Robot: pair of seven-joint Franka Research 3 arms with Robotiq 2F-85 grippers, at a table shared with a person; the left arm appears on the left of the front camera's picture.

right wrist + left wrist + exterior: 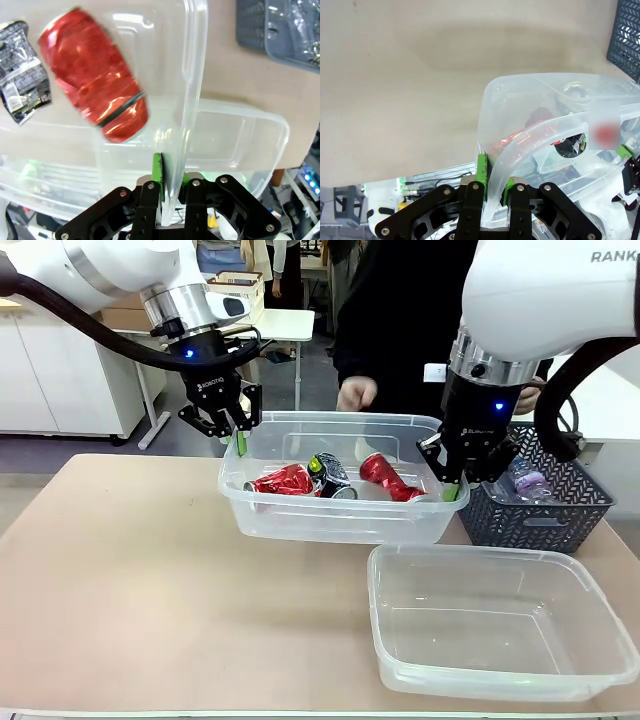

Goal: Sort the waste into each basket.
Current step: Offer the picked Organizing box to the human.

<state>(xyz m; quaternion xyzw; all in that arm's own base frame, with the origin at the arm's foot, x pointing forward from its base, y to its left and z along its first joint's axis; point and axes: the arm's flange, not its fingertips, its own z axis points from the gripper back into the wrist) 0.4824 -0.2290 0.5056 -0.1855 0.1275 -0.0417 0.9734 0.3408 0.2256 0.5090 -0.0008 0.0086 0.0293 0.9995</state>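
Tub-handling step, by the look of it: both arms grip the far tub [330, 525], one at each end, which suggests carrying or shifting it rather than picking single pieces.

Left gripper [240, 443] is at the tub's far left corner. Its jaws are drawn almost together, green pads pinching the thin rim wall.

Right gripper [452, 488] is at the tub's right end in the same nearly closed pinch; seen from the wrist, the wall stands upright between its pads [158, 172].

Inside the far tub lie two crushed red cans [285, 480] and [388, 478], with a dark silver can [330, 475] between them.

Whether the tub's base is off the table [130, 570] is hard to judge; it may be raised slightly.

The near tub [480, 625], near right, is empty. A dark mesh basket [540, 525], just right of the far tub, holds a clear bottle [525, 480]. A person's hand [356, 393] hangs beyond the far rim.

The next move calls for both arms travelling together and level. The wall is flexible, so uneven pull could twist the rim free or tip the cans.
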